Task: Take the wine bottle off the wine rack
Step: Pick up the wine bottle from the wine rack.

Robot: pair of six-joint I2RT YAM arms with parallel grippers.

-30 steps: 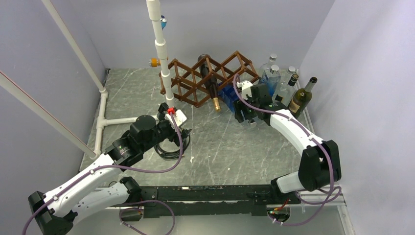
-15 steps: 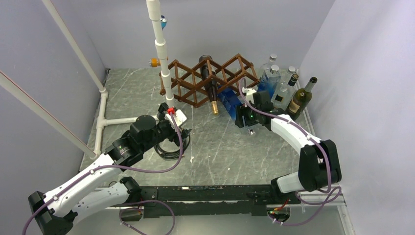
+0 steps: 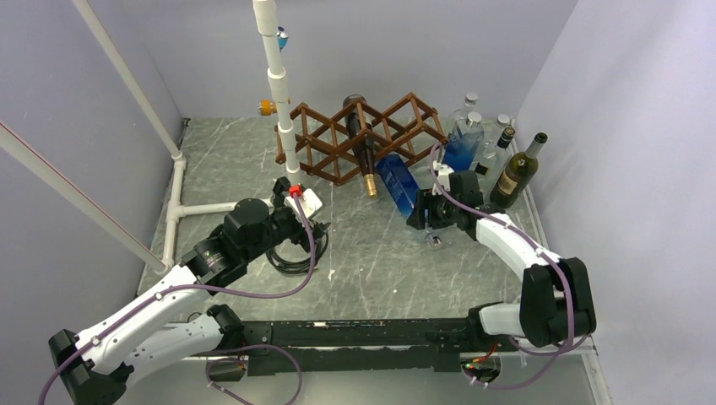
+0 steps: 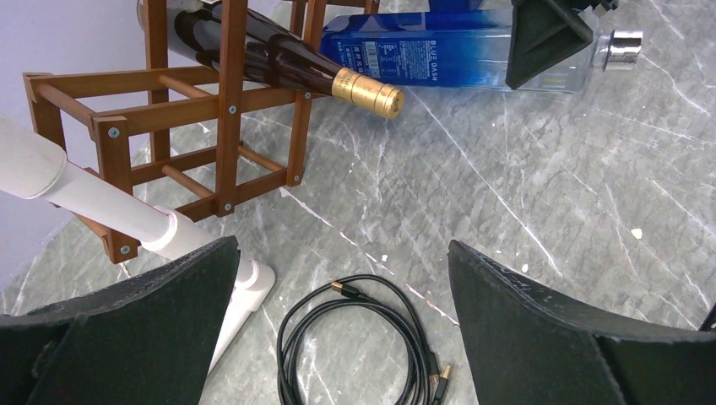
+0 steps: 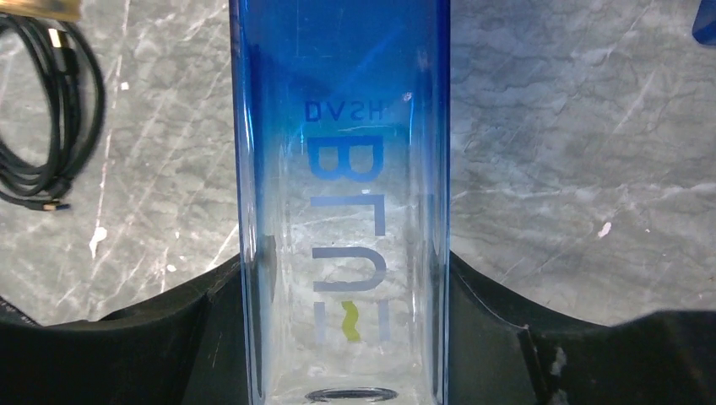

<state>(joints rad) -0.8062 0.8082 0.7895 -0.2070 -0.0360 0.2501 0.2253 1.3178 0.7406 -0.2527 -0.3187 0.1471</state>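
Note:
The dark brown lattice wine rack [image 3: 338, 139] stands at the back of the table and also shows in the left wrist view [image 4: 228, 101]. A dark wine bottle with a gold foil top [image 3: 365, 156] [image 4: 287, 67] lies in one of its cells, neck pointing forward. My right gripper [image 3: 429, 213] [image 5: 342, 287] is shut on a blue square bottle [image 3: 398, 181] [image 5: 342, 152] [image 4: 422, 57], holding it near its neck, its base end close to the rack's front. My left gripper [image 3: 291, 207] [image 4: 342, 253] is open and empty, hovering left of the rack's front.
A coiled black cable [image 3: 291, 253] [image 4: 363, 346] lies under my left gripper. A white PVC pipe frame [image 3: 279, 84] stands at the rack's left. Several bottles [image 3: 481, 139] stand at the back right, with a dark green one [image 3: 519, 173] nearest the wall.
My right gripper has drawn back toward the near right with the blue bottle, lowering its neck end toward the table. The left arm has not moved.

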